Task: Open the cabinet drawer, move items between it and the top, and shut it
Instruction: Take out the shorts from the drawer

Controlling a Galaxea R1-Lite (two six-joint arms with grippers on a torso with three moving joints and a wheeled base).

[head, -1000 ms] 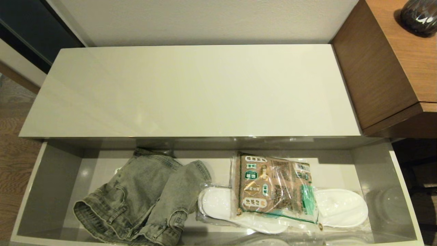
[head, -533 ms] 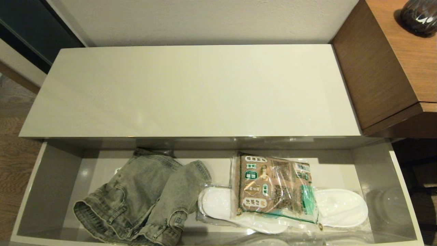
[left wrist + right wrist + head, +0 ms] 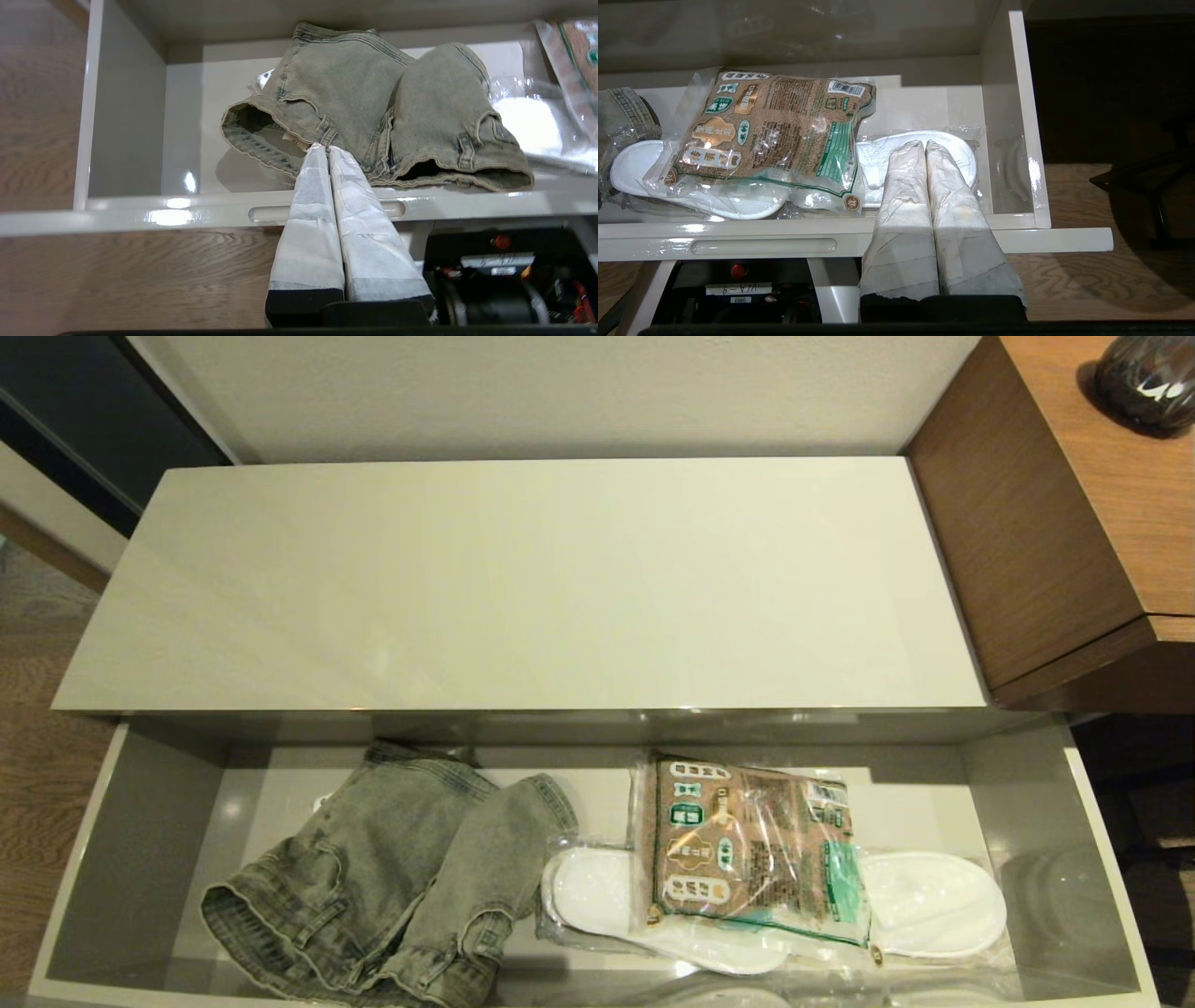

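The cabinet drawer (image 3: 140,859) is pulled fully out below the glossy cream top (image 3: 523,588), which is bare. Inside lie the folded grey jeans (image 3: 392,882) on the left and the clear packet with brown contents (image 3: 752,849) to the right, resting on white slippers. Neither arm shows in the head view. My left gripper (image 3: 325,148) is shut and empty, held outside the drawer front (image 3: 140,217) over one handle notch, pointing at the jeans (image 3: 373,112). My right gripper (image 3: 924,144) is shut and empty too, in front of the drawer's right end, beside the packet (image 3: 770,128).
White slippers in clear plastic (image 3: 934,905) lie under the packet. A brown wood-grain desk (image 3: 1055,523) with a dark vase (image 3: 1148,383) stands against the cabinet's right end. Wooden floor (image 3: 37,775) lies to the left. A small white pack (image 3: 264,78) peeks out behind the jeans.
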